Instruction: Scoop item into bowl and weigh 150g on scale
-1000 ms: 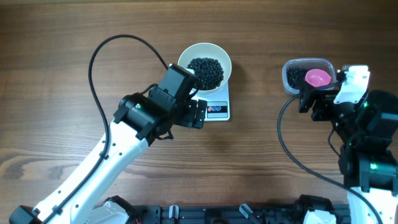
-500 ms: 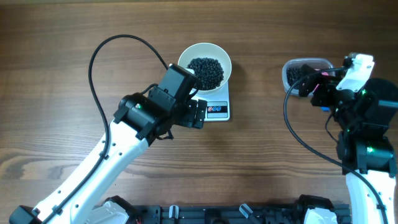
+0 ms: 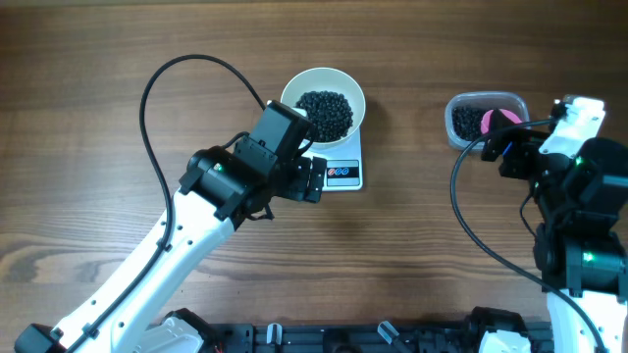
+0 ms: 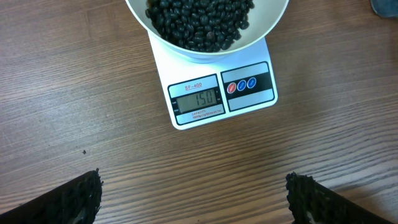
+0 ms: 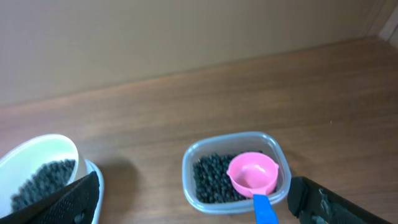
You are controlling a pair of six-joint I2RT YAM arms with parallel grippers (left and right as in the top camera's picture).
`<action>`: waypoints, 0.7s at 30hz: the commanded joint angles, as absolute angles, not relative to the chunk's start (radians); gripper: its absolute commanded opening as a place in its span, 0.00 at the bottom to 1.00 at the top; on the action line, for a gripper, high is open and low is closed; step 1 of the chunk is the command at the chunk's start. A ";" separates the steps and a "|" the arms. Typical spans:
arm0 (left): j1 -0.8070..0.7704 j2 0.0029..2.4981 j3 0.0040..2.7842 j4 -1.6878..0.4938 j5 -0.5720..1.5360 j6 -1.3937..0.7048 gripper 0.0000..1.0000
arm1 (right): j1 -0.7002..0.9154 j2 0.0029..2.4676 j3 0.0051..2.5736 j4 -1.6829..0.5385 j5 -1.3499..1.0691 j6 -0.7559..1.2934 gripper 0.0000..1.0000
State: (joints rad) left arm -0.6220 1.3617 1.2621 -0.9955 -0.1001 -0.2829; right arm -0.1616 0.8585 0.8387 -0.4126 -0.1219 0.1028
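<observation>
Your left gripper (image 4: pixel 193 186) hangs over the table (image 3: pixel 98 78) just near of the scale (image 3: pixel 349 153), its jaws spread wide and holding nothing. The white bowl (image 3: pixel 345 80) sits on the far part of the scale, near the middle of the table, and its rim overhangs the platform. The black beans (image 3: pixel 325 113) lie heaped inside it. In the left wrist view, the grey display (image 4: pixel 197 98) on the scale's near edge reads 150, with 3 round buttons (image 4: pixel 241 85) to its right, 1 red and 2 blue.

Your right gripper (image 5: pixel 194 190) is also wide open and empty, just near of the clear plastic tub (image 3: pixel 453 116) at the far right of the table. More beans lie in the tub, and a pink scoop (image 5: pixel 252 173) rests on them. Its blue handle (image 5: pixel 264 208) points toward the gripper. The tub stands well apart from the scale.
</observation>
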 commanded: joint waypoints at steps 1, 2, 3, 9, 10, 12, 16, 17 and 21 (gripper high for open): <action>-0.627 1.363 1.277 -0.996 -0.099 -0.292 1.00 | -0.158 0.900 0.847 -0.417 -0.133 0.014 1.00; -0.627 1.363 1.277 -0.996 -0.099 -0.292 1.00 | -0.158 0.907 0.847 -0.415 -0.152 0.005 1.00; -0.627 1.363 1.277 -0.996 -0.099 -0.292 1.00 | -0.158 0.911 0.848 -0.412 -0.170 0.002 1.00; -0.627 1.363 1.277 -0.996 -0.099 -0.292 1.00 | -0.158 0.911 0.847 -0.409 -0.180 0.002 1.00; -0.627 1.363 1.277 -0.996 -0.099 -0.292 1.00 | -0.158 0.911 0.847 -0.409 -0.180 0.002 1.00; -0.627 1.363 1.277 -0.996 -0.099 -0.292 1.00 | -0.158 0.911 0.847 -0.408 -0.180 0.002 1.00; -0.627 1.363 1.277 -0.996 -0.099 -0.292 1.00 | -0.158 0.911 0.847 -0.402 -0.180 0.002 1.00; -0.627 1.363 1.277 -0.996 -0.099 -0.292 1.00 | -0.158 0.911 0.848 -0.401 -0.180 0.002 1.00; -0.627 1.363 1.277 -0.996 -0.099 -0.292 1.00 | -0.158 0.911 0.847 -0.400 -0.180 0.003 1.00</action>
